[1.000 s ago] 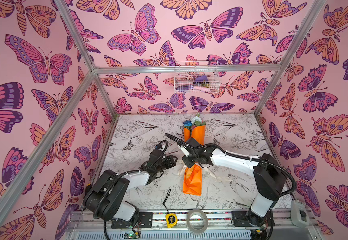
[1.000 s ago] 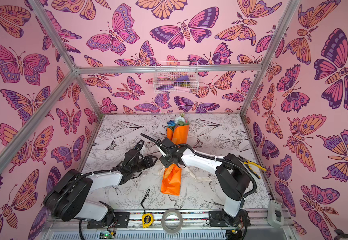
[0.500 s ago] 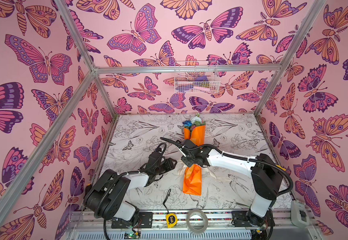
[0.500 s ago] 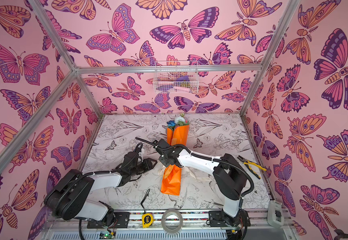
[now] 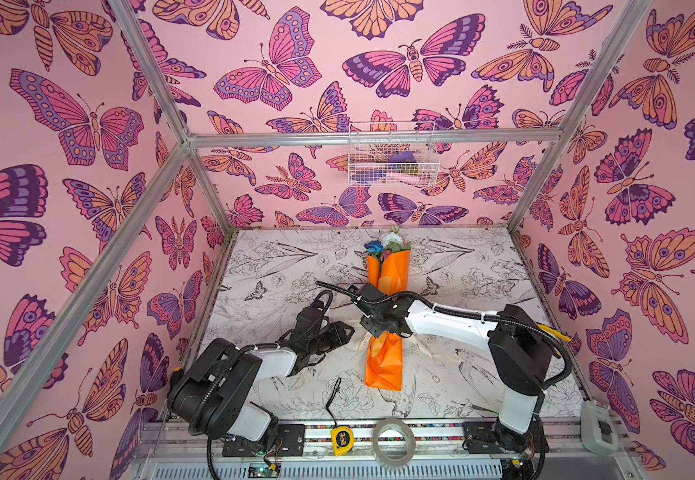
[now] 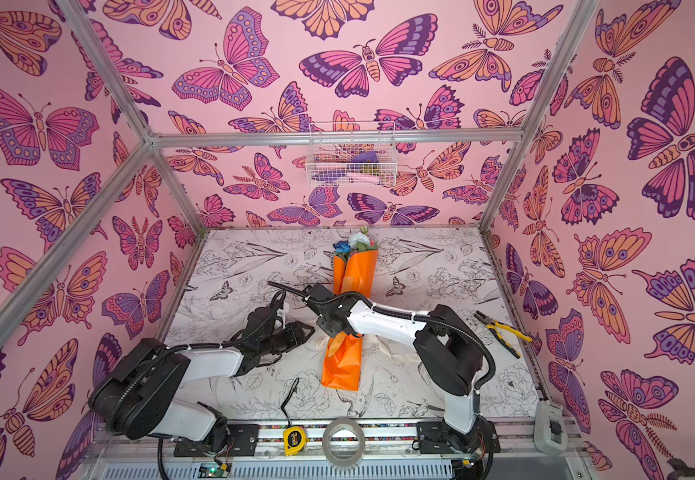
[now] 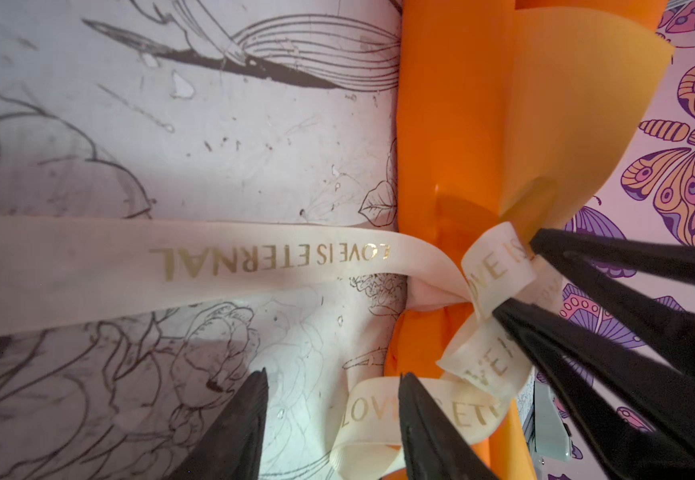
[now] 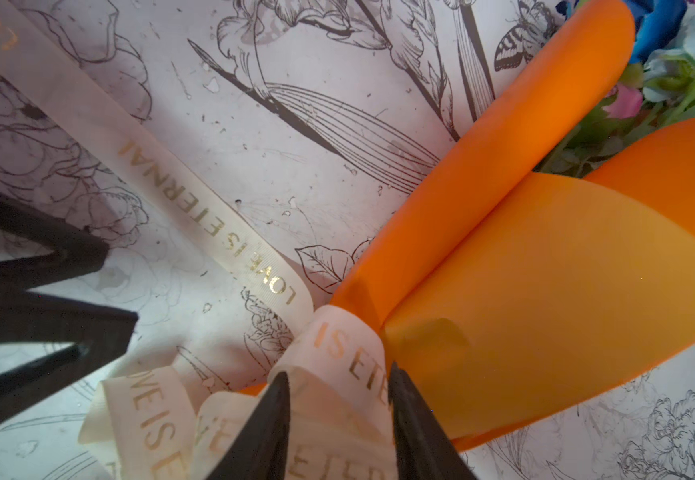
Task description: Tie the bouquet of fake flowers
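The bouquet of fake flowers (image 5: 383, 365) (image 6: 341, 365) lies lengthwise at mid-table in orange wrapping, its blooms (image 5: 387, 245) at the far end. A cream ribbon (image 7: 254, 257) (image 8: 196, 208) printed "LOVE IS ETERNAL" crosses its waist in loose loops. My right gripper (image 8: 337, 370) (image 5: 374, 331) hovers over the waist, open, with a ribbon loop lying between its fingers. My left gripper (image 7: 334, 374) (image 5: 347, 332) sits just left of the bouquet, open. One of its fingers (image 7: 424, 419) overlaps a ribbon curl and both table and ribbon show in the gap.
A yellow tape measure (image 5: 342, 438) and a clear tape roll (image 5: 393, 440) lie on the front rail. A black cable (image 5: 331, 399) sits in front of the bouquet. Pliers (image 6: 501, 330) rest by the right wall. A wire basket (image 5: 391, 156) hangs on the back wall.
The right wrist has swung slightly to the left over the bouquet's waist. The left gripper has edged a little toward the front. Neither gripper's opening looks different.
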`<control>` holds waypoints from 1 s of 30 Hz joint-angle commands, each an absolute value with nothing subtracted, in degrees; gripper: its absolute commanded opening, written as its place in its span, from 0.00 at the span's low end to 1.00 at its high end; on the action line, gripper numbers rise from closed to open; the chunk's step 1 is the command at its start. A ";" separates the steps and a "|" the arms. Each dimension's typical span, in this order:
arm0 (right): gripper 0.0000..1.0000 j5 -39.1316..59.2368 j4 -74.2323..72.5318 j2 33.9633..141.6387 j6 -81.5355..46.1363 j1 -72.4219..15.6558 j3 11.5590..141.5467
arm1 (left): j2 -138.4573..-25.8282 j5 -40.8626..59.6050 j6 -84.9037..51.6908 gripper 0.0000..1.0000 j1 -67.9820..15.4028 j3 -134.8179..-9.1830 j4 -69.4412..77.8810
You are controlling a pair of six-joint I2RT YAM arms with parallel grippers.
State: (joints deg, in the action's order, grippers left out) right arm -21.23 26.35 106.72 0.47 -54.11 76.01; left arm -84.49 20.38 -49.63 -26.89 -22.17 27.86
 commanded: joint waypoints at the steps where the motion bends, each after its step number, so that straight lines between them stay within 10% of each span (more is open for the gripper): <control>1: 0.41 -23.75 26.04 107.95 1.76 -54.49 78.00 | -83.87 22.18 -49.40 0.53 -26.54 -20.61 28.61; 21: 0.00 -27.05 18.37 104.24 -1.96 -54.49 73.63 | -85.01 31.91 -34.78 0.74 -28.71 -22.43 27.25; 30: 0.00 -30.20 13.81 97.88 -7.06 -54.32 67.98 | -86.84 32.46 -29.23 0.75 -30.49 -26.48 27.24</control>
State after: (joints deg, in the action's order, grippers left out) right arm -28.32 16.03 99.66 -4.60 -54.11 68.88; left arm -85.65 31.11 -32.80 -30.00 -25.26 27.53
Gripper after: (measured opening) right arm 0.046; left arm 0.751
